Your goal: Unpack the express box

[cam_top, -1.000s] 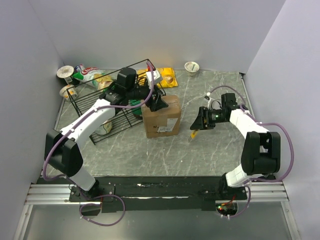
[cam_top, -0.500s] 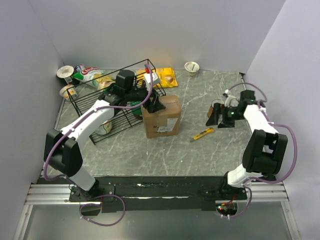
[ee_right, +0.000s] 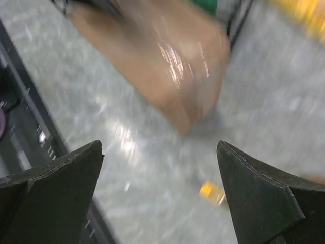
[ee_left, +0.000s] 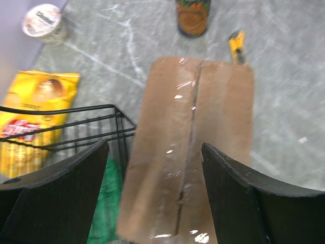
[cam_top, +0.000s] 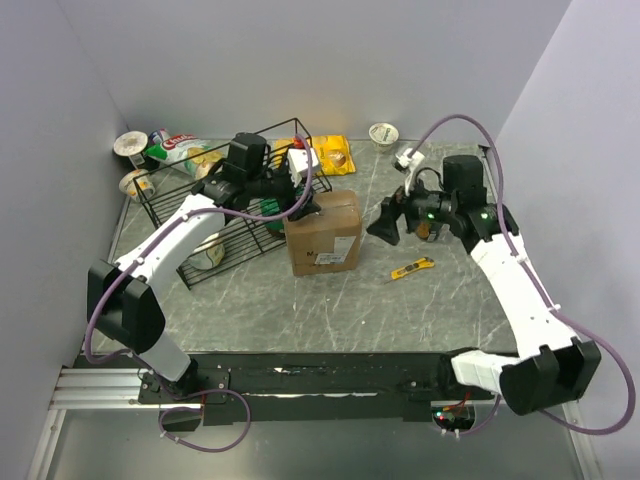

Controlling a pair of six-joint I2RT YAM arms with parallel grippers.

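The express box (cam_top: 323, 235) is a brown carton with a taped seam, standing in the middle of the table next to the wire basket. In the left wrist view the express box (ee_left: 203, 127) fills the space ahead, seam running away from me. My left gripper (cam_top: 300, 207) is open and empty, hovering over the box's top at its basket side; it also shows in the left wrist view (ee_left: 154, 146). My right gripper (cam_top: 385, 228) is open and empty, raised just right of the box; its own view (ee_right: 160, 145) is blurred and shows the box (ee_right: 162, 61).
A yellow utility knife (cam_top: 412, 268) lies on the table right of the box. The black wire basket (cam_top: 215, 205) holds a green item (ee_left: 106, 203). A yellow bag (ee_left: 35, 117), a white cup (cam_top: 383, 133), a dark jar (ee_left: 192, 18) and snack packs stand around.
The right gripper let go of the yellow knife, which now lies on the table, pulled back to the right, then swung up toward the box. The left gripper shifted slightly over the box.
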